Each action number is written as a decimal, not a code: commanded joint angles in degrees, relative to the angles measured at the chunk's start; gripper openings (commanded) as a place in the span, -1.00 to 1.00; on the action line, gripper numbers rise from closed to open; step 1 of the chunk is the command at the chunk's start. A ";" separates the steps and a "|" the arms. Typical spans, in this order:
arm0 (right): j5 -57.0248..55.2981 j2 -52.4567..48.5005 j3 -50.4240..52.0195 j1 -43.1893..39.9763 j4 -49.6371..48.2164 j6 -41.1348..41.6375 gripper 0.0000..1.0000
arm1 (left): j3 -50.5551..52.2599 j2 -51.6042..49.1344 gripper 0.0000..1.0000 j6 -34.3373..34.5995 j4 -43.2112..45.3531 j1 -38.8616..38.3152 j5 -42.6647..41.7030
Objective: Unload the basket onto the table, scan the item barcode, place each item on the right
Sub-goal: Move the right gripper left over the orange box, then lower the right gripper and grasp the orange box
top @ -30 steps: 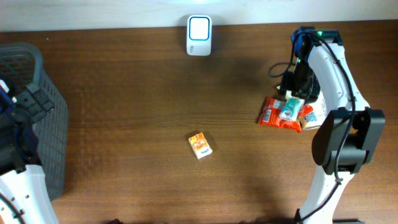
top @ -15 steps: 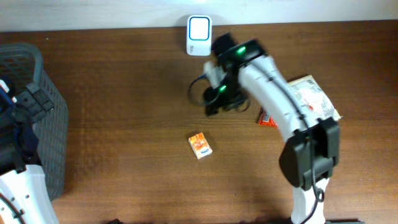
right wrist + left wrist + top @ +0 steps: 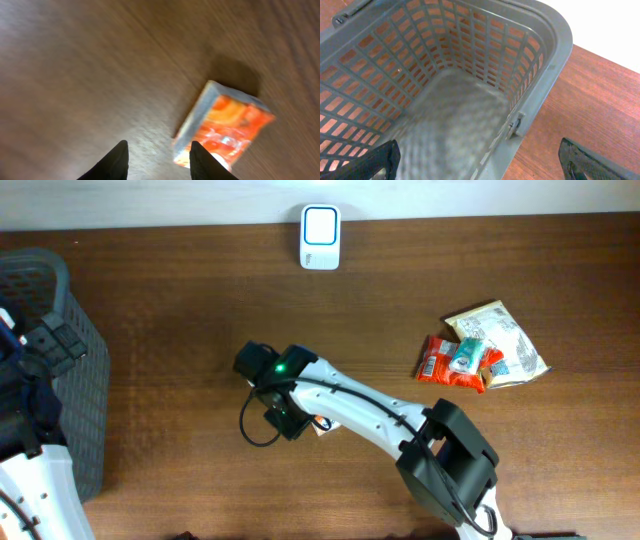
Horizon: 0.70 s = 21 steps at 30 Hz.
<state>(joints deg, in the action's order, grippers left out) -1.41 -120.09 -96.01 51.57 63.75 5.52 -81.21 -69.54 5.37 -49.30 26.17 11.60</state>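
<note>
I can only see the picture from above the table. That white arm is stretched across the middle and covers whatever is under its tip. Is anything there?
Observer: Yes. The right wrist camera shows a small orange box lying flat on the wooden table.
Operator: Has the claw got hold of it?
Observer: No. The right gripper has its fingers apart, and the box sits off to one side, by one finger, not gripped.
Operator: And the arm at the left edge?
Observer: The left gripper hangs wide open over a grey basket, and the part of the basket's inside in view holds nothing.
</note>
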 commanded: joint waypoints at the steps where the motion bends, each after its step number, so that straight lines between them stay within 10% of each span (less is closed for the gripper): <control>1: -7.52 -1.88 0.70 0.04 -0.15 5.97 -0.23 | -0.22 0.13 0.98 -0.72 0.11 0.26 0.24; 16: -1.44 -7.82 -1.57 -4.92 3.19 6.78 -0.41 | -0.22 0.13 0.99 -0.72 0.11 0.26 0.24; 21: -0.52 -8.37 -4.61 -5.88 4.90 7.02 -0.92 | -0.22 0.13 0.98 -0.72 0.11 0.26 0.24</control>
<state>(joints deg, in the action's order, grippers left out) -3.09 -127.04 -98.48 45.91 68.55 12.27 -81.21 -69.54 5.37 -49.30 26.17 11.62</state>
